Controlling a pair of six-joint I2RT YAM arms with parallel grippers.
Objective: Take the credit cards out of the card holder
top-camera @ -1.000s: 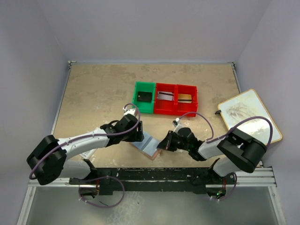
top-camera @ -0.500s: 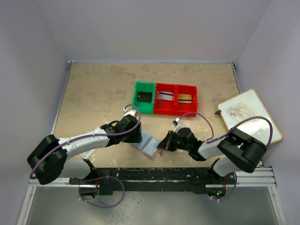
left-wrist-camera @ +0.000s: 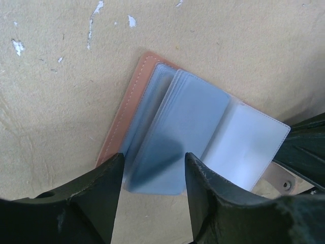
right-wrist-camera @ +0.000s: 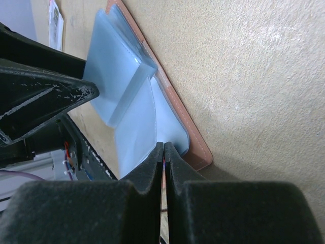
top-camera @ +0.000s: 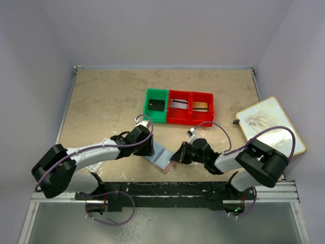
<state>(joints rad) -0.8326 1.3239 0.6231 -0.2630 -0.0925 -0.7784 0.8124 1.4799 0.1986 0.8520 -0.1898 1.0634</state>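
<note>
The reddish-brown card holder (top-camera: 161, 156) lies open on the table between my two grippers, with its pale blue-grey plastic sleeves fanned out. In the left wrist view the sleeves (left-wrist-camera: 193, 117) lie just beyond my open left gripper (left-wrist-camera: 153, 168), which hovers over the holder's left half. My right gripper (right-wrist-camera: 163, 147) is shut on the holder's right edge (right-wrist-camera: 195, 150), with a thin strip between its jaws. No card shows in the sleeves. The grippers show in the top view too, the left gripper (top-camera: 148, 147) and the right gripper (top-camera: 175, 156).
A green bin (top-camera: 155, 105) and two red bins (top-camera: 179, 105) (top-camera: 201, 107) stand behind the holder, each with a card in it. A pale tray (top-camera: 271, 124) lies at the right edge. A white packet with a red mark (right-wrist-camera: 56, 18) lies near the left arm.
The left arm has shifted slightly nearer the holder. The right arm and the holder have not visibly moved.
</note>
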